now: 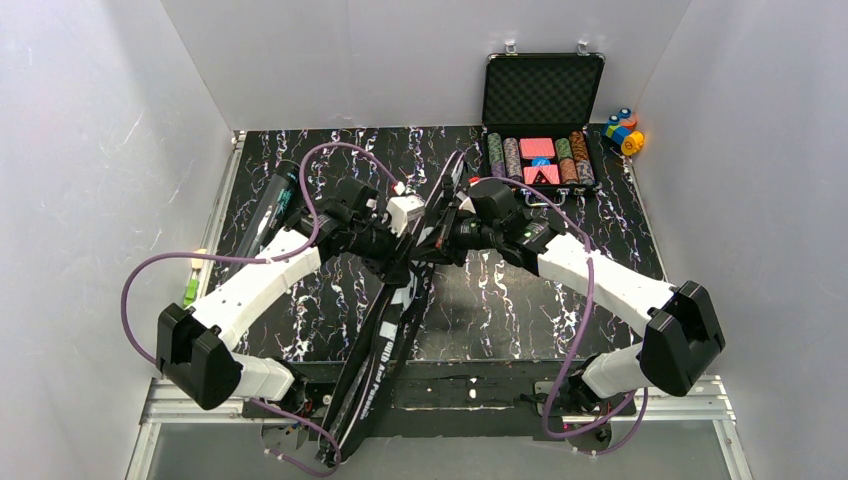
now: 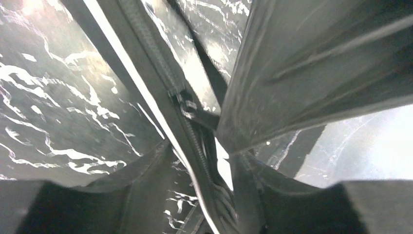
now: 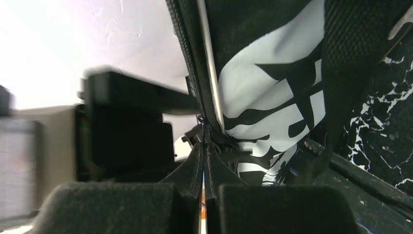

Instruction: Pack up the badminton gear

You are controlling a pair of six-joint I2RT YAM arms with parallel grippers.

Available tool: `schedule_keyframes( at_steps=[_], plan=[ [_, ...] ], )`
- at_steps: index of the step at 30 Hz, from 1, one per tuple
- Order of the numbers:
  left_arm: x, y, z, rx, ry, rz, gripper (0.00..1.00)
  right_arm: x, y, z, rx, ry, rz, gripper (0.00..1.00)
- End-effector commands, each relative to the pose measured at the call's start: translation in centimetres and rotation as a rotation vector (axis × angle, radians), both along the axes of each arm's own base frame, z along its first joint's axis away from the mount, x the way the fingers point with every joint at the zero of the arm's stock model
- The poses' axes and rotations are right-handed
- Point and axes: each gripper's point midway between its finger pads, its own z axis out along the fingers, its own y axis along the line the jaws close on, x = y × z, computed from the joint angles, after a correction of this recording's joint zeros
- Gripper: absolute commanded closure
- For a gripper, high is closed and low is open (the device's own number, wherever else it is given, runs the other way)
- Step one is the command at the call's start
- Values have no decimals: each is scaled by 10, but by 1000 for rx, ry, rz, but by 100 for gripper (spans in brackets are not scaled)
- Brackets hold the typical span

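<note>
Black racket bag [image 1: 385, 335] at centre of table [image 1: 520, 300]: my right gripper [image 3: 204, 187] pinches its seam taut, probably so my left gripper [image 2: 199, 195], fingers [image 2: 78, 207] parted astride the zipper [image 2: 187, 124], can close it.

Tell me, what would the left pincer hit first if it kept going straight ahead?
Probably the zip of the bag, lying straight ahead of the left pincer; depth is hard to judge this close.
</note>
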Motion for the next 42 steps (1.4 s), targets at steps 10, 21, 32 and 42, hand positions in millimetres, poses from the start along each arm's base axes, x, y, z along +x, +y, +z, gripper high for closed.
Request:
schedule_keyframes(
  at_steps=[10,21,32,42],
  plan=[
    [21,-11,83,-294,-25,-35,39,-21,1,-8,-8,17,101,99],
    [67,-25,81,-325,45,19,46,-15,3,-2,-3,-8,92,99],
    [63,-30,59,-259,15,-23,52,-8,10,6,16,-22,88,99],
    [67,-38,50,-235,28,-14,100,-6,15,17,40,-37,88,99]
  ],
)
